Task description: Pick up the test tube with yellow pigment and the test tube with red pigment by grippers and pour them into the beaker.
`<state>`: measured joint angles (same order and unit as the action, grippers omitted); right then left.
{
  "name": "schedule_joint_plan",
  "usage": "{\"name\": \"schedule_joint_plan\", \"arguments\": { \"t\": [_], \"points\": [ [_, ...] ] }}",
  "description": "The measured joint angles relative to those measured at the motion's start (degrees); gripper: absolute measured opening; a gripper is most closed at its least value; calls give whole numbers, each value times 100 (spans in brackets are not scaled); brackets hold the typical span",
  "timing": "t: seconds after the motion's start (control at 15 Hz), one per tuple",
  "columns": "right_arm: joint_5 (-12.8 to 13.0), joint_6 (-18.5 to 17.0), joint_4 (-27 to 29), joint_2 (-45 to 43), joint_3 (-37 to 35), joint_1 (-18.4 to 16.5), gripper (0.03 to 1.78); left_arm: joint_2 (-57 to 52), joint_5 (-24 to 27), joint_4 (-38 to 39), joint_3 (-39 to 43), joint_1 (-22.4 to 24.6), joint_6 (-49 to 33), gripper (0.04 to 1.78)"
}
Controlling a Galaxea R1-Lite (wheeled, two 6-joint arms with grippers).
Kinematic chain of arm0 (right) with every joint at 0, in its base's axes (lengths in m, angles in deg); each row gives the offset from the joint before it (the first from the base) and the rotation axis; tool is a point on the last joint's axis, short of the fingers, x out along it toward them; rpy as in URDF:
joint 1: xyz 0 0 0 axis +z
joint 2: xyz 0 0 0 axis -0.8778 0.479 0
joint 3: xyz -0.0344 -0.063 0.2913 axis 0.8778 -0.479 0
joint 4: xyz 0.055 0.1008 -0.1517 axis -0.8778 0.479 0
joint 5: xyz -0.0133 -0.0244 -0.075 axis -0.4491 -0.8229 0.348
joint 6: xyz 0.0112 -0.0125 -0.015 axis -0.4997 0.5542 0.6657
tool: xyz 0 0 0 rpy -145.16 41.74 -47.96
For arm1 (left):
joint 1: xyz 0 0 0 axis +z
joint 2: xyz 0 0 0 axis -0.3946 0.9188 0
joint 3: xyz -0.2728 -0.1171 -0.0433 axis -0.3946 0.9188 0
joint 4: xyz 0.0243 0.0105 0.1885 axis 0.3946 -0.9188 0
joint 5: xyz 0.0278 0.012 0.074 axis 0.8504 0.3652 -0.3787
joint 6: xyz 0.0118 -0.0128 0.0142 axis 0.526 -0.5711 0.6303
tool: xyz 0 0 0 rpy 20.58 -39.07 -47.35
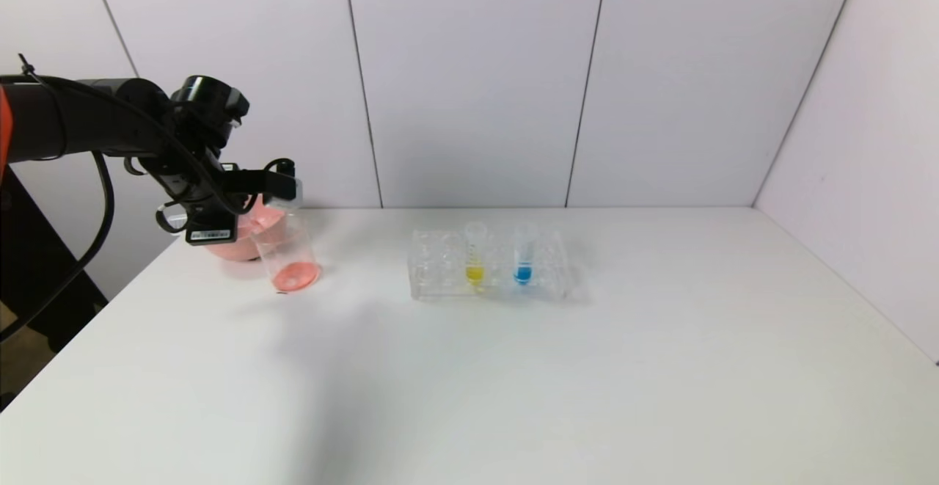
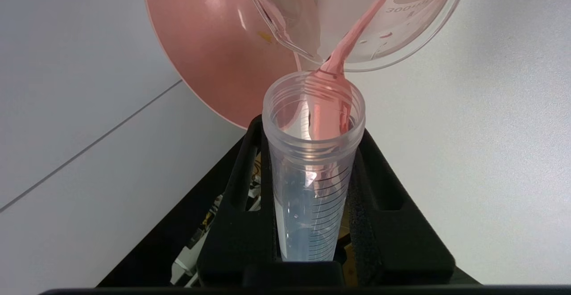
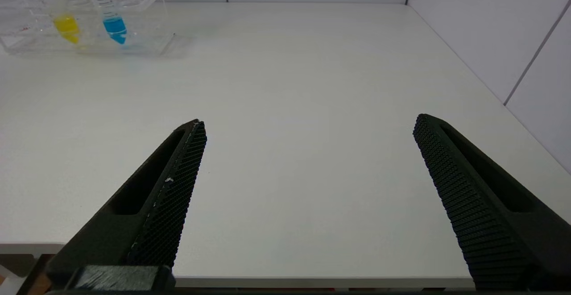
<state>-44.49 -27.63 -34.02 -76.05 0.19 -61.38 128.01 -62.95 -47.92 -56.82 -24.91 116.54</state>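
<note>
Red-pigment test tube [image 2: 313, 170] is clamped between the 2 black fingers [image 2: 383, 197] of the left gripper [image 1: 282, 186], tipped so that its open mouth points down into the beaker [image 1: 287, 254]. A thin red-orange stream runs from the tube's threaded mouth over the beaker's lip, and a shallow pool of the same liquid lies on the beaker's bottom. In the left wrist view the tube's lower part looks nearly drained, with only a red film along one wall. The beaker stands upright on the white table [image 1: 513, 367], at the table's left rear, touching or just in front of the pink bowl [image 1: 238, 239]; contact cannot be confirmed. Well to the right of the beaker, a clear tube rack [image 1: 490, 265] stands near the table's middle rear. The test tube with yellow pigment [image 1: 475, 252] stands upright in the rack, and a blue-tipped tube [image 1: 523, 254] stands upright just to its right in the same rack. The right gripper [image 3: 308, 165] hangs above the near right part of the table, well apart from the rack, its 2 fingers spread wide with nothing between them.
</note>
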Motion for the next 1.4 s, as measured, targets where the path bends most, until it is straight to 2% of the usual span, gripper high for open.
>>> {"name": "schedule_joint_plan", "arguments": {
  "t": [0.8,1.4],
  "points": [
    [0,0,0,0,0,0,170,56,-55,0,-40,-65,-10,47],
    [-2,0,0,0,-2,0,170,98,-623,7,-77,-201,119,47]
  ]
}}
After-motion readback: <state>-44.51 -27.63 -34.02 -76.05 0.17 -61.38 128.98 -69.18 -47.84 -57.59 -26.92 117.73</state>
